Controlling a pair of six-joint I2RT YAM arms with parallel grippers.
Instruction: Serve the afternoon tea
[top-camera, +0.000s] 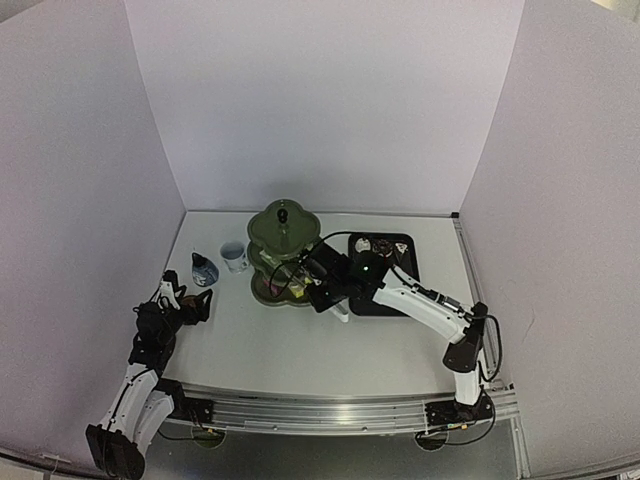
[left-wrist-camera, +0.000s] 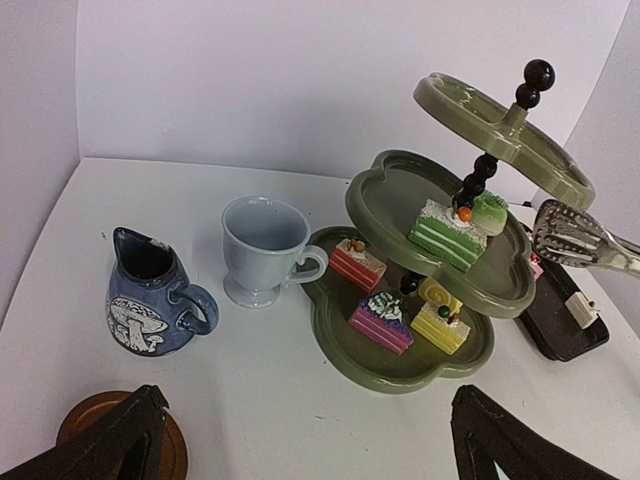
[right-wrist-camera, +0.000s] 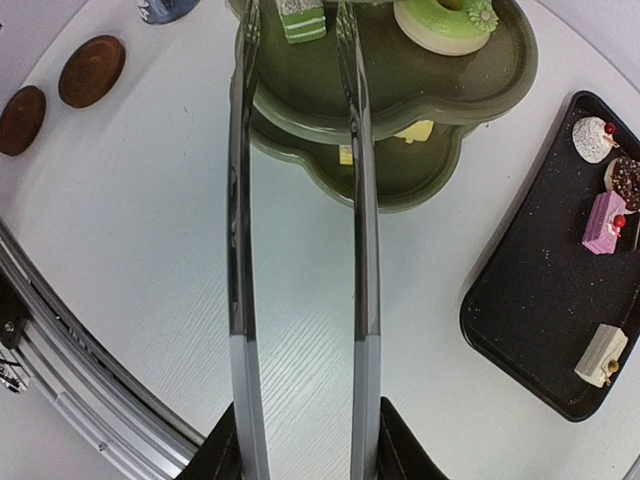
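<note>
From above, the green stand (top-camera: 283, 232) sits toward the back of the table (top-camera: 300, 345). A white cup (top-camera: 234, 256) and a blue jug (top-camera: 204, 269) are on its left and a black tray (top-camera: 400, 290) on its right. The left pincer (top-camera: 190, 306) hangs low near the jug. The right pincer (top-camera: 330, 290) reaches in between stand and tray.

The left wrist view shows the left pincer's fingers (left-wrist-camera: 115, 440) spread wide with nothing between them. Beyond them stands the jug, marked with a white mushroom picture, and the cup is just beside it. The stand's bottom tier carries small cakes (left-wrist-camera: 380, 322) in pink, purple and yellow. One brown coaster (left-wrist-camera: 100, 420) lies by the left finger.

In the right wrist view, the right pincer clamps the handle end of the metal tongs (right-wrist-camera: 240, 250). The tongs' tips reach over the middle tier, with a green striped cake (right-wrist-camera: 300, 18) between them and a green doughnut (right-wrist-camera: 445, 22) nearby. Two brown coasters (right-wrist-camera: 92, 70) lie far left. The tray holds a pink cake (right-wrist-camera: 603, 222) and three other pieces.
</note>
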